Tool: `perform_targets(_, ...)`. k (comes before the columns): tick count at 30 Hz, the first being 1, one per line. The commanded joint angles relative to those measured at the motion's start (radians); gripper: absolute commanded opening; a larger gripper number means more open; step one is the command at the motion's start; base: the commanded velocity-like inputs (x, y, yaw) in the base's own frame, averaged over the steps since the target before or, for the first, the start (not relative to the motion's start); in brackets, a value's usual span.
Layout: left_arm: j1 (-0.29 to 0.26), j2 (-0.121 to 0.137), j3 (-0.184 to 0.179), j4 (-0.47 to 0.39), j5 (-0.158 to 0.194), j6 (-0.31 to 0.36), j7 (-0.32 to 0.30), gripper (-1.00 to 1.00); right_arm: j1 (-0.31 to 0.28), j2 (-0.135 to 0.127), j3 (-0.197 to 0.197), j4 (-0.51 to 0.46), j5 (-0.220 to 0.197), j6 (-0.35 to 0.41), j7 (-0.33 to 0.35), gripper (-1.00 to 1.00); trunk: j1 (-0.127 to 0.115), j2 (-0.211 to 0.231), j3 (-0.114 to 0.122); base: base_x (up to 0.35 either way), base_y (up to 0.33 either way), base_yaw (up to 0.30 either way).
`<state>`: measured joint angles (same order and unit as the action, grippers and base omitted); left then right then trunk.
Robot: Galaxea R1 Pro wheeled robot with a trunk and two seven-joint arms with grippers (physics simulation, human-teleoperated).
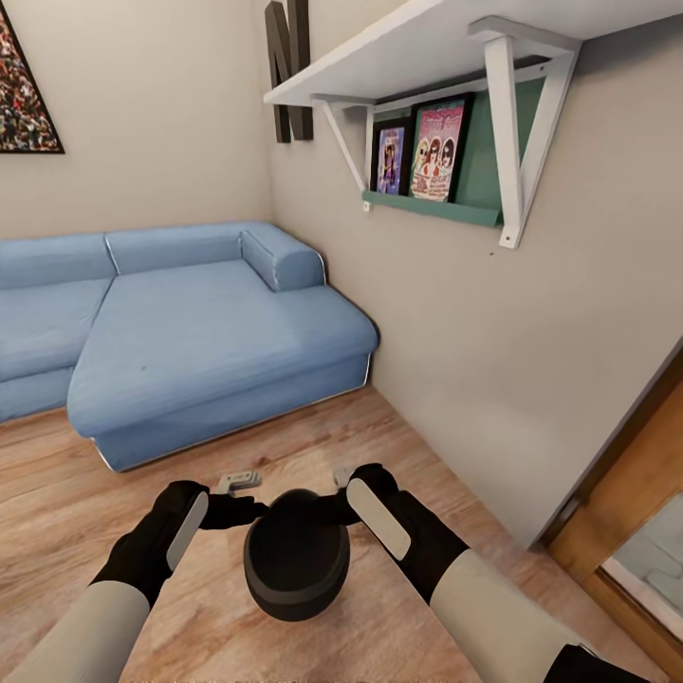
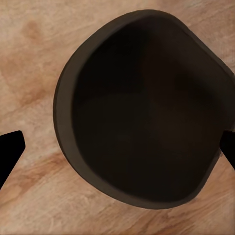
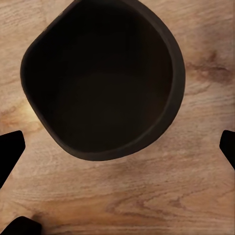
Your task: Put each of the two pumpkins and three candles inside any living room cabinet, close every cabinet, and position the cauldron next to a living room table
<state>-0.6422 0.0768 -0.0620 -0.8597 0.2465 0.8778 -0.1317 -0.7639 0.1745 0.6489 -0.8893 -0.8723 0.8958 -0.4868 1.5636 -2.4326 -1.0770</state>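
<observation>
The round glossy black cauldron [image 1: 296, 553] is sitting upright, mouth facing up, before the blue corner sofa [image 1: 190, 332]; left gripper [image 1: 245, 510] and right gripper [image 1: 334, 505] are flanking its rim, jaws' state indeterminable.

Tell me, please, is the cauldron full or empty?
Empty: both wrist views look into the cauldron, showing only its bare dark inside.
</observation>
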Motion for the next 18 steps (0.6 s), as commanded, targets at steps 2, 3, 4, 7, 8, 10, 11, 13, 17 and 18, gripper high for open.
perform_targets(2, -0.001, 0.001, -0.002, -0.001, 0.000, 0.003, -0.002, 1.00, -0.001, 0.000, 0.002, -0.005, -0.010, 0.001, -0.010, 1.00, 0.008, -0.015, -0.007, 0.000, 0.000, 0.000)
perform_targets(3, -0.001, 0.001, -0.002, -0.001, 0.000, 0.003, -0.002, 1.00, 0.000, 0.000, 0.002, -0.011, -0.010, 0.001, -0.010, 1.00, 0.011, -0.022, -0.010, 0.000, 0.000, 0.000)
perform_targets(4, -0.001, 0.001, -0.002, -0.001, 0.000, 0.003, -0.002, 1.00, 0.000, 0.000, 0.002, -0.014, -0.010, 0.001, -0.010, 1.00, 0.011, -0.022, -0.010, 0.000, 0.000, 0.000)
perform_targets(7, -0.001, 0.002, -0.002, -0.001, 0.000, 0.003, -0.002, 1.00, 0.000, 0.000, 0.002, -0.022, -0.010, 0.001, -0.010, 1.00, 0.015, -0.029, -0.014, 0.000, 0.000, 0.000)
perform_targets(8, -0.001, 0.002, -0.002, -0.001, 0.000, 0.003, -0.002, 1.00, 0.000, 0.000, 0.002, -0.023, -0.010, 0.001, -0.010, 1.00, 0.019, -0.036, -0.017, 0.000, 0.000, 0.000)
perform_targets(10, -0.001, 0.002, -0.002, -0.001, 0.000, 0.004, -0.002, 1.00, 0.000, 0.000, 0.002, -0.025, -0.010, 0.002, -0.010, 1.00, 0.027, -0.050, -0.023, 0.000, 0.000, 0.000)
perform_targets(11, -0.001, 0.002, -0.002, -0.001, 0.000, 0.003, -0.002, 1.00, 0.000, 0.000, 0.002, -0.025, -0.010, 0.002, -0.010, 1.00, 0.031, -0.057, -0.026, 0.000, 0.000, 0.000)
perform_targets(13, -0.001, 0.002, -0.002, -0.001, 0.000, 0.004, -0.002, 1.00, 0.000, 0.000, 0.002, -0.026, -0.010, 0.002, -0.010, 1.00, 0.037, -0.067, -0.033, 0.000, 0.000, 0.000)
perform_targets(17, -0.001, 0.001, -0.002, -0.001, 0.000, 0.004, -0.002, 1.00, 0.000, 0.000, 0.002, -0.026, -0.010, 0.002, -0.010, 1.00, 0.038, -0.068, -0.048, 0.000, 0.000, 0.000)
perform_targets(18, -0.001, 0.001, -0.002, -0.001, 0.000, 0.003, -0.002, 1.00, 0.000, 0.000, 0.002, -0.026, -0.010, 0.002, -0.010, 1.00, 0.039, -0.069, -0.052, 0.000, 0.000, 0.000)
